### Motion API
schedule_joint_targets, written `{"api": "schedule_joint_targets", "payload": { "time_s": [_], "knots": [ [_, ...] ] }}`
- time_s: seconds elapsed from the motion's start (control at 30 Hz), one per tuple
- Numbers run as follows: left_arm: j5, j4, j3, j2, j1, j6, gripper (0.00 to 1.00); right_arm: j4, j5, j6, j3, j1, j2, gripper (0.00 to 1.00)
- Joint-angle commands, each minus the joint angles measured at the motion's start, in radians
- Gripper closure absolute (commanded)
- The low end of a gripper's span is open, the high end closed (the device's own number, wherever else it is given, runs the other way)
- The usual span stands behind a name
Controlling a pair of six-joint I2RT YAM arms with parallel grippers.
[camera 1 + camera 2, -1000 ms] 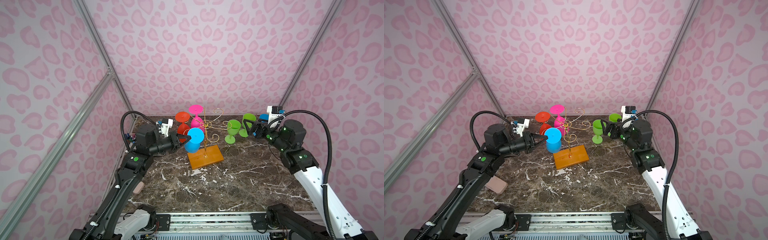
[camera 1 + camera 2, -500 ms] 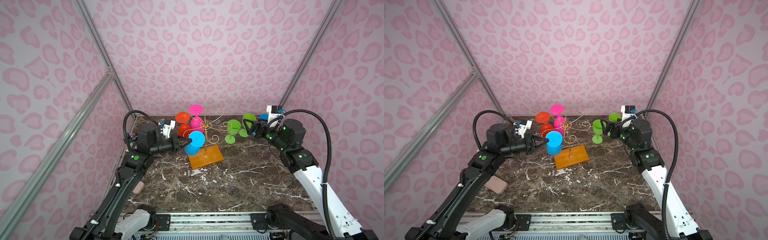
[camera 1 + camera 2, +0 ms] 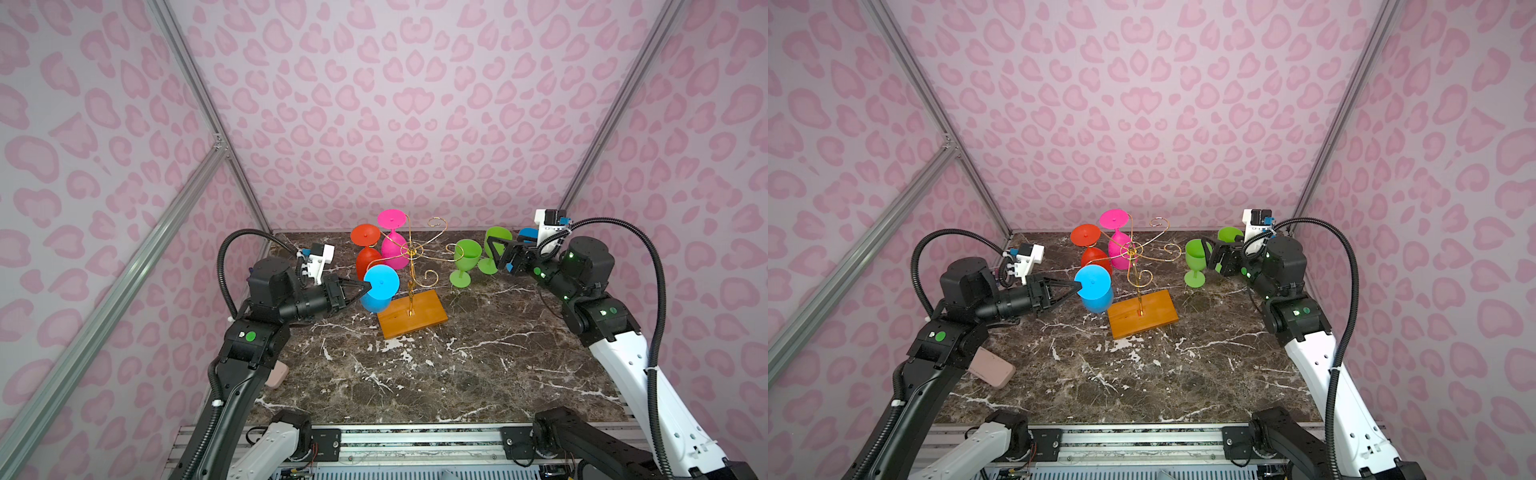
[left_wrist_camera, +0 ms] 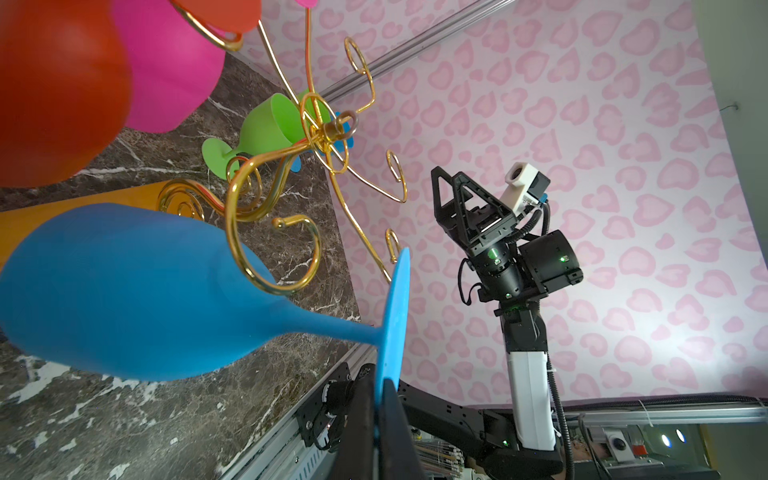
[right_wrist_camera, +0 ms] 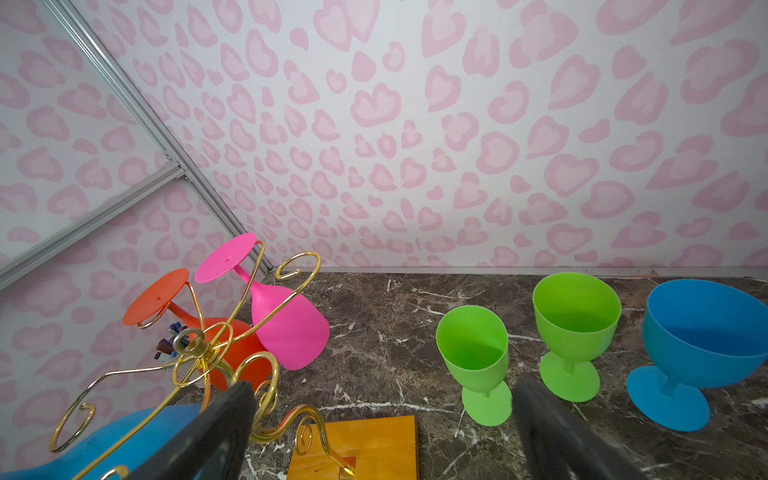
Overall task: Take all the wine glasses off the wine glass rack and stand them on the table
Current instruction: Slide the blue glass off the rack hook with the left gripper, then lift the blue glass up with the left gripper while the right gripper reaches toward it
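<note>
Presently, left hand [image 3: 368, 286] is clamped on the foot rim of blue wine glass [image 3: 384, 280], just beside wine glass rack [image 3: 415, 320]. Right hand [image 5: 384, 386] stands with jaws apart. Bench [image 3: 415, 374] lies open in front of rack.

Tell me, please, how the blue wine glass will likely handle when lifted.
The blue wine glass looks matte plastic, so probably light and stiff. Pinched only at its foot's edge by the left gripper, it may pivot.

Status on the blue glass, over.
Left end effector shut on blue wine glass foot. Right end effector open, empty. Stem outside wine glass rack scroll.
</note>
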Motion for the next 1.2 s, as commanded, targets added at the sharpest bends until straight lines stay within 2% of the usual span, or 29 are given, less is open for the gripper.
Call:
{"api": "schedule_joint_targets", "payload": {
  "time_s": [0.0, 0.23, 0.4, 0.87, 1.17],
  "knots": [
    [0.095, 0.036, 0.038, -0.026, 0.036, -0.029, 0.97, -0.002, 0.000, -0.015, 0.012, 0.000, -0.008, 0.02],
    [0.273, 0.039, 0.059, -0.041, 0.058, -0.067, 0.97, -0.011, -0.001, -0.025, 0.030, 0.001, -0.019, 0.02],
    [0.264, 0.049, 0.034, -0.053, 0.054, -0.081, 0.97, -0.020, 0.000, -0.028, 0.039, 0.001, -0.022, 0.02],
    [0.260, 0.115, 0.089, -0.086, 0.054, -0.157, 0.97, -0.028, -0.007, -0.033, 0.057, 0.001, -0.016, 0.02],
    [0.259, 0.197, 0.136, -0.103, 0.054, -0.219, 0.96, 0.003, -0.086, -0.048, 0.087, 0.004, 0.001, 0.02]
  ]
}}
